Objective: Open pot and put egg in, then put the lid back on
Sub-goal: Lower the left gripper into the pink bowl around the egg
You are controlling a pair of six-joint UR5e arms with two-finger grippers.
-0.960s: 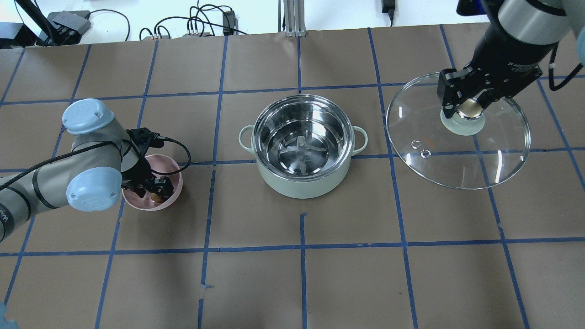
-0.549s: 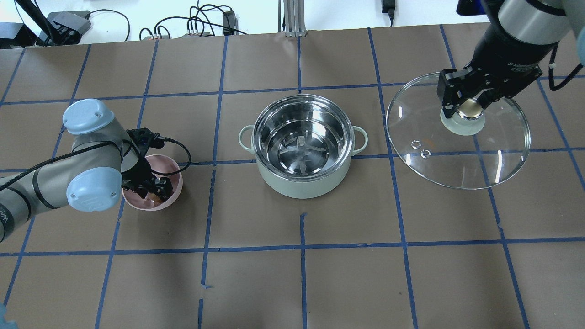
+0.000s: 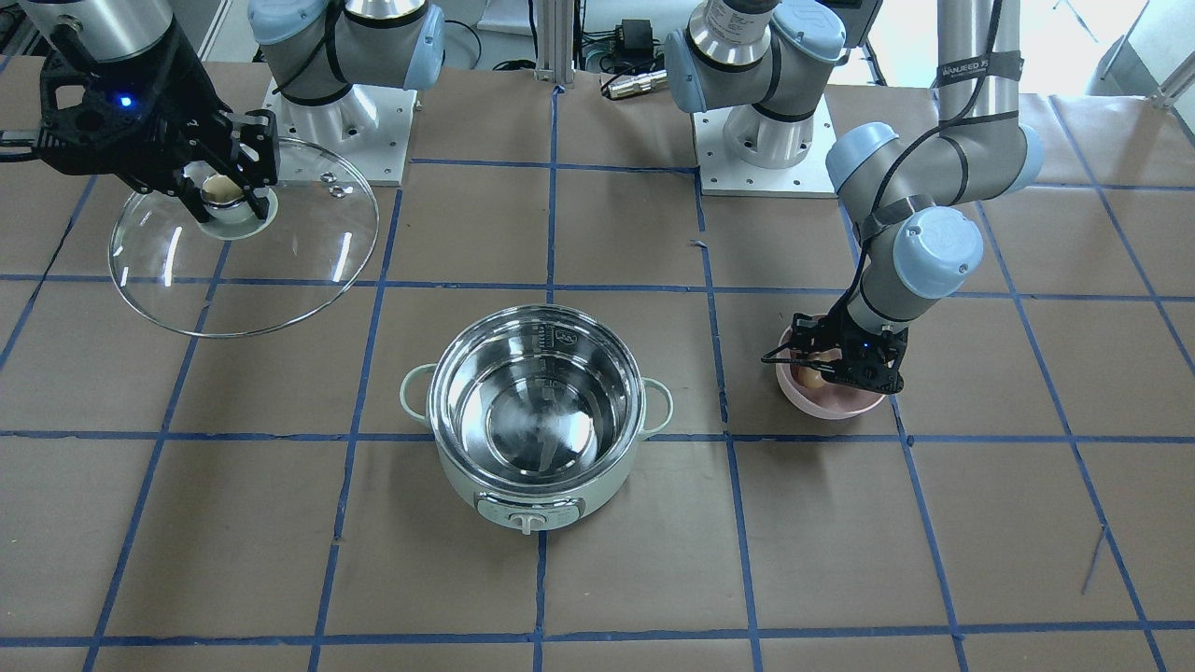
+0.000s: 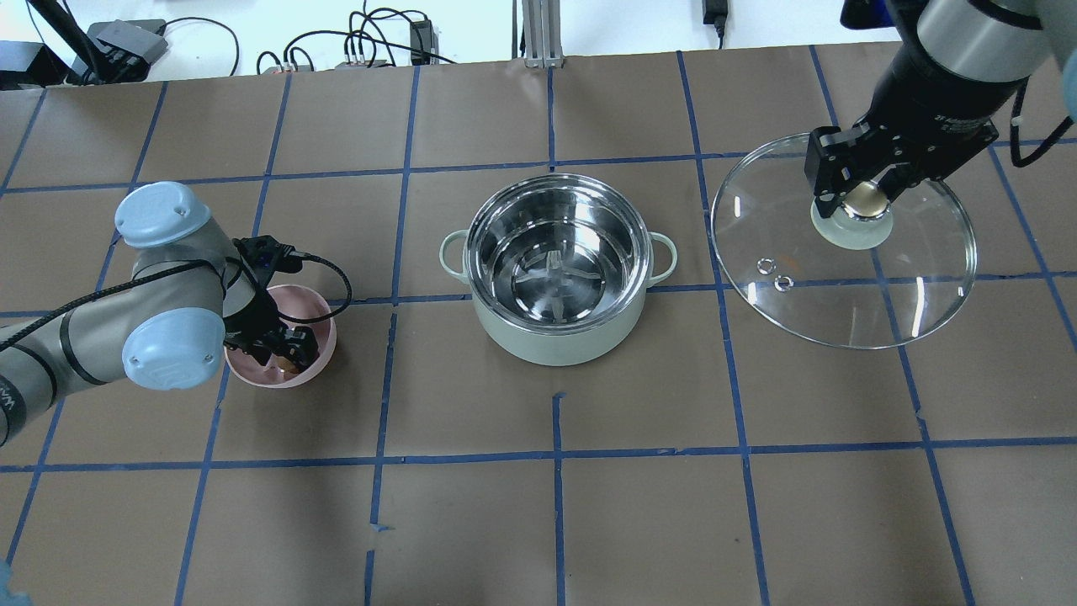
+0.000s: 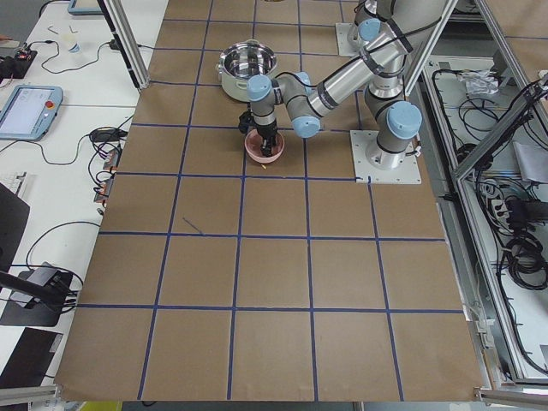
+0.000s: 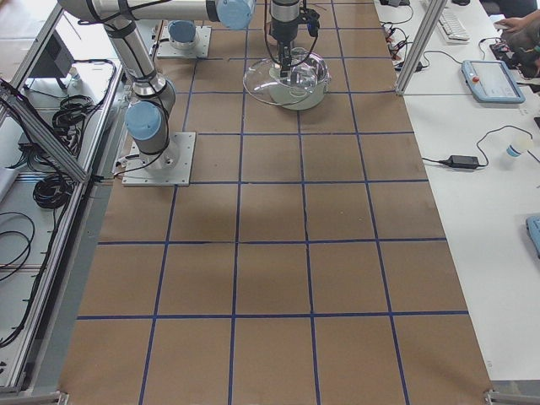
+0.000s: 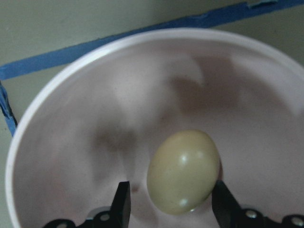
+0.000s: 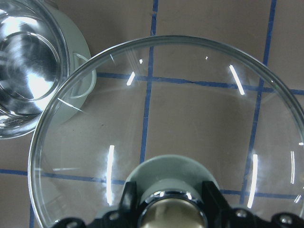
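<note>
The mint-green pot (image 4: 555, 341) stands open at the table's middle, its steel inside empty; it also shows in the front view (image 3: 523, 485). My right gripper (image 4: 862, 198) is shut on the beige knob of the glass lid (image 4: 841, 286) and holds it off the table to the pot's right, as the right wrist view (image 8: 171, 209) shows. My left gripper (image 7: 171, 189) is down in the pink bowl (image 7: 71, 76). It is open and straddles the tan egg (image 7: 184, 173). One finger touches the egg and the other stands a little apart.
The pink bowl (image 4: 324, 337) sits to the pot's left on the brown, blue-taped table. Cables and boxes (image 4: 362, 46) lie beyond the table's far edge. The arm bases (image 3: 766, 140) stand at the table's robot side.
</note>
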